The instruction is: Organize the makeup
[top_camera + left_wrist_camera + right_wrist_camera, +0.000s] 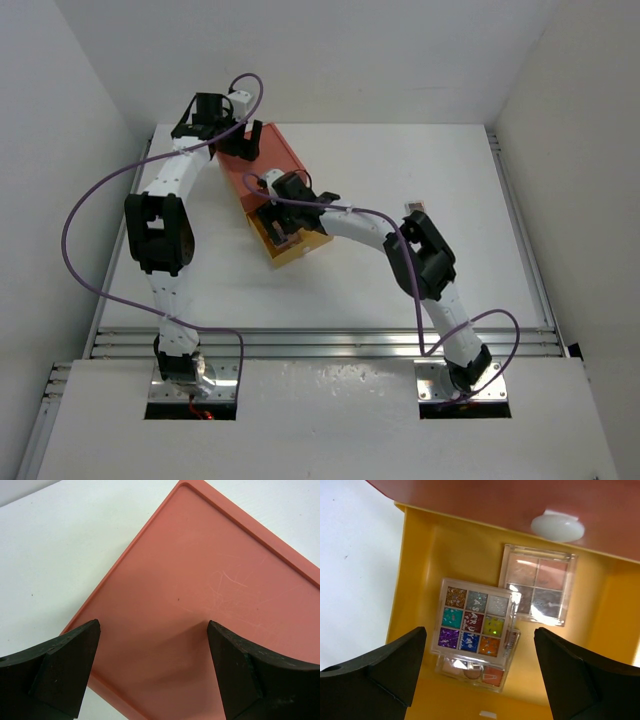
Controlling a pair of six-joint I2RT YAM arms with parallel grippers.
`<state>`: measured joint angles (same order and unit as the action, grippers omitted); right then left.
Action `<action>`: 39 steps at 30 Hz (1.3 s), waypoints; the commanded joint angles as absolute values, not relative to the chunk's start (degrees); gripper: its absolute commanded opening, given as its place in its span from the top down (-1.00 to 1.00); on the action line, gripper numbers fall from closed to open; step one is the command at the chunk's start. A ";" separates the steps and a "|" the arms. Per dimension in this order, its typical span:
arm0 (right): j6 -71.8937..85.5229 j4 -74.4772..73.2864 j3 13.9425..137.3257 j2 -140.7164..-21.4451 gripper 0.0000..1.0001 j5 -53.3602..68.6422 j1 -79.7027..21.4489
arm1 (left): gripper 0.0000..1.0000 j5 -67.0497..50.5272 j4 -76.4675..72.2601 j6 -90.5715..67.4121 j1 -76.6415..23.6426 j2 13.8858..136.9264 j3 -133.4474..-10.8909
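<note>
In the right wrist view a multicoloured palette (472, 617) lies in the open yellow drawer (415, 580). It rests partly on another clear palette (475, 672), and a pink-brown palette (538, 584) lies beside them. My right gripper (480, 630) is open and empty, hovering over the multicoloured palette; in the top view it (278, 228) is above the drawer (300, 250). My left gripper (152, 625) is open and empty just above the orange-red box lid (200, 580), at the box's far end (245, 148). No black brush sticks are in view.
The orange-red box (285, 165) lies diagonally at the table's back left, its drawer pulled out toward me. A white knob (557, 526) shows at the drawer's upper edge. A small pinkish item (413, 207) lies on the table by the right arm's elbow.
</note>
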<state>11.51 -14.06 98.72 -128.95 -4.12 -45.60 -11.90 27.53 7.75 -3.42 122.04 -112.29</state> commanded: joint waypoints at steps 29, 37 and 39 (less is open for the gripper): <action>6.59 -38.85 89.38 -123.30 -0.88 -6.07 -5.37 | -0.87 -11.16 30.32 9.05 -2.90 123.49 -113.91; 7.82 -38.58 88.86 -124.81 -0.24 -2.55 -3.69 | -0.87 -11.16 30.32 9.05 -2.90 123.49 -113.91; 6.69 -38.67 87.98 -124.81 -0.07 -2.72 -3.78 | -0.87 -11.16 30.32 9.05 -2.90 123.49 -114.43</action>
<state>7.77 -39.07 88.01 -123.61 -1.74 -4.10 -11.77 28.25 8.54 -3.38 122.06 -112.68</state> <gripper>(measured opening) 0.565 0.939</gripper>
